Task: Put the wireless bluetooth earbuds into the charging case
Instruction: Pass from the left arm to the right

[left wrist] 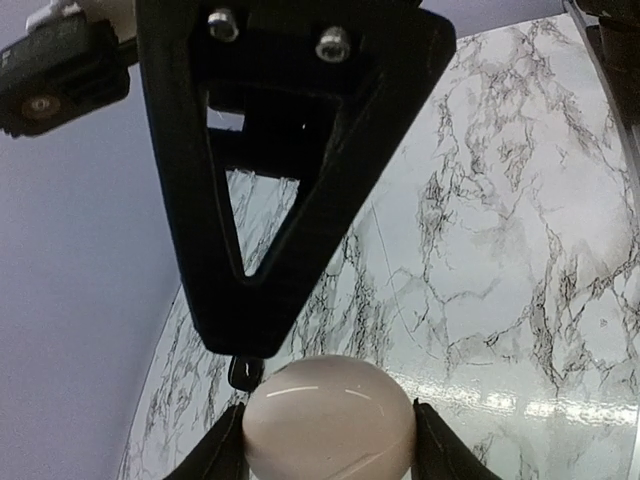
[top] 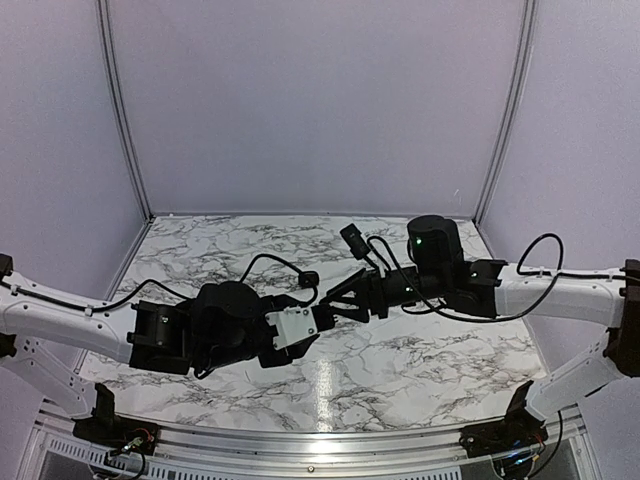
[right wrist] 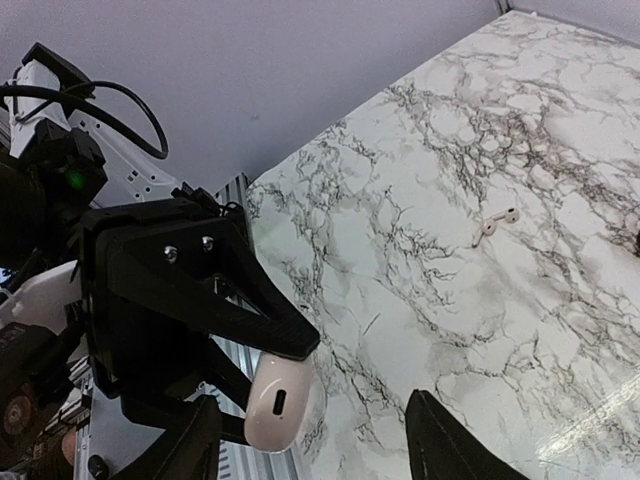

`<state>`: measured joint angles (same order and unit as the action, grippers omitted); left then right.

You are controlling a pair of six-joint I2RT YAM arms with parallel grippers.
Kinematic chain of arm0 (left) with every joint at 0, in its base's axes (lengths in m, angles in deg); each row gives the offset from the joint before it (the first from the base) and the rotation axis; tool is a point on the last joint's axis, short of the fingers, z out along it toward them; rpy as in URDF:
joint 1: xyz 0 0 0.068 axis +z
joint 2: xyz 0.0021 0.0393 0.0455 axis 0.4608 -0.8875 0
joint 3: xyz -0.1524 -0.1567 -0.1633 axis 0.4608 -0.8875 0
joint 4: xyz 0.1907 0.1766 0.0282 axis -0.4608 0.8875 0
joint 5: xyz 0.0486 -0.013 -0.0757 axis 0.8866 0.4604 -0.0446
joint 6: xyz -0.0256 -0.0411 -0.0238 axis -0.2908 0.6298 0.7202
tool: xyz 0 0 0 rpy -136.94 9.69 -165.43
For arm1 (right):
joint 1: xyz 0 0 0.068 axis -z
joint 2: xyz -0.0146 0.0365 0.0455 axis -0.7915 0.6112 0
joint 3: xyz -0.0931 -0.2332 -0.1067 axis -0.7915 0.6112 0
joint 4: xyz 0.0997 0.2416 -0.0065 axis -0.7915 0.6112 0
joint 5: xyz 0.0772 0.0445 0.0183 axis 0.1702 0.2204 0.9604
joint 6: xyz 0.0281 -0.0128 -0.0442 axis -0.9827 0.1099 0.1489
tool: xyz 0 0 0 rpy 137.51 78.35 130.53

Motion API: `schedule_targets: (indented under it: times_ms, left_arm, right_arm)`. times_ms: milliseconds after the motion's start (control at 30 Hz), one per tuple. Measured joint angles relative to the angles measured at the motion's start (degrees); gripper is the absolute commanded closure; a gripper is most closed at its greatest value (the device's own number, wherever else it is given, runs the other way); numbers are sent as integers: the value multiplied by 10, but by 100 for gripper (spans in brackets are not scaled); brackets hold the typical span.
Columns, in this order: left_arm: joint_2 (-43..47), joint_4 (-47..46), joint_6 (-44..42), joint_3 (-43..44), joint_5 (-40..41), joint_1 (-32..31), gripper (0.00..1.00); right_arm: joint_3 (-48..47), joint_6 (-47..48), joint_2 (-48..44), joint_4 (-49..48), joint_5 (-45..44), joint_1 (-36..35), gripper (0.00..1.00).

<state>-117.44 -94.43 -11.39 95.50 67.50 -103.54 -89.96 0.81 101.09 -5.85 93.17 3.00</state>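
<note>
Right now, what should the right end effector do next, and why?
Probably ease the right end effector onto the charging case to take hold of it so the left can let go: the left end effector grips the case, which looks closed, while an earbud lies on the table.

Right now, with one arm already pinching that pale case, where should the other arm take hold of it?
Probably by its two bare faces. The left gripper clamps the charging case on opposite sides, leaving its slotted end toward the right gripper; that one should come end-on, jaws crosswise to the left's.
</note>
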Motion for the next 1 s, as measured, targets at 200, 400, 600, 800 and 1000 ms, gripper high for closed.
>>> schedule_targets:
  times_ms: [200, 400, 600, 800, 1000]
  left_arm:
    - [6, 0, -54, -6, -20, -5, 67]
    - [9, 0, -96, -14, -40, -10, 67]
    - [9, 1, -125, -14, -41, -13, 67]
    - [6, 8, -140, -14, -41, -14, 67]
    - [4, 10, -152, -14, -39, -16, 63]
  right_arm:
    - [-7, 1, 32, 28, 45, -5, 43]
    - [-14, 2, 39, 39, 77, -11, 50]
    - [-31, 10, 61, 60, 98, -16, 54]
    - [-42, 23, 78, 88, 112, -23, 66]
    - [-49, 28, 79, 103, 118, -25, 85]
